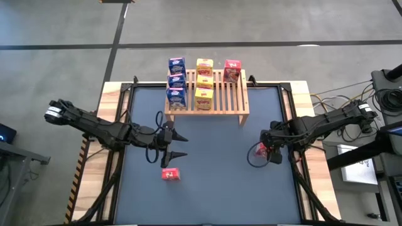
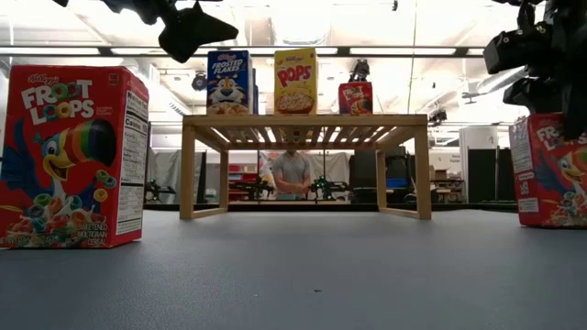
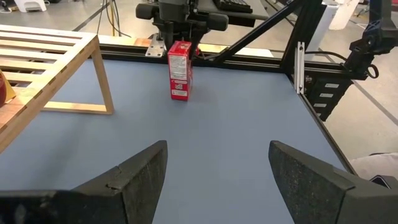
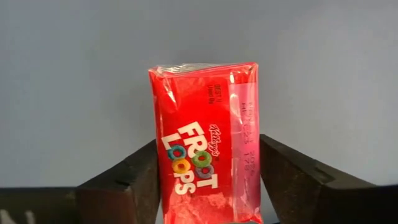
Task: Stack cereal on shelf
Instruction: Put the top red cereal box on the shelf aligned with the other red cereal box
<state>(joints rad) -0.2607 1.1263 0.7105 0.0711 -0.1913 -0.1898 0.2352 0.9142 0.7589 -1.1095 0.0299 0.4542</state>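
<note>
Shelf (image 1: 217,103) carries three blue, three yellow, one red; two red boxes (image 1: 171,174) stand on the table. Right gripper (image 4: 208,180) straddles one (image 4: 208,168), grip unclear; left gripper (image 3: 217,171) hangs open, empty.

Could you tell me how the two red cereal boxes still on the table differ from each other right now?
The red box by the right hand stands between that hand's fingers, which flank it closely; the red box by the left hand stands free, with the left hand open above the mat beside it. The first is nearer the table's right edge, the second nearer the middle. Both are upright Froot Loops boxes off the shelf.
</note>
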